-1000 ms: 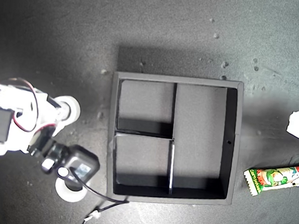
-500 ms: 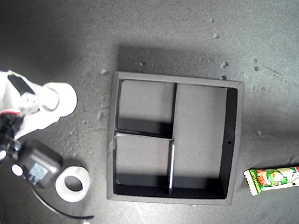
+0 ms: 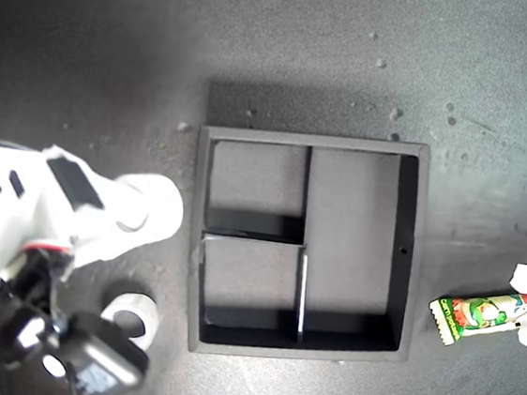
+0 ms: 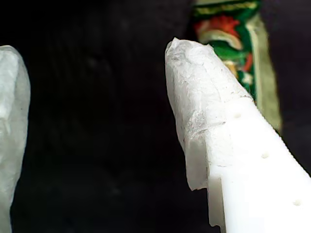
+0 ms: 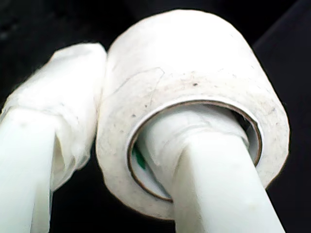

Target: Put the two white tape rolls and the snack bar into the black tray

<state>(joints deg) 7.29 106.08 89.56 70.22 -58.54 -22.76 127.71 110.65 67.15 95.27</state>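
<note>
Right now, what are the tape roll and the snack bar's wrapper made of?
The tape roll looks like matte white paper tape, slightly scuffed, wound on a thin core with a brownish rim. The snack bar wrapper looks like glossy printed plastic film: bright green, red and white print with a crimped zigzag end.

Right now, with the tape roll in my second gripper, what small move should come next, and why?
Probably carry the tape roll toward the tray. My second gripper pinches its wall, one finger through the hole. In the exterior view only one other roll shows, outside the tray, whose compartments look empty.
</note>
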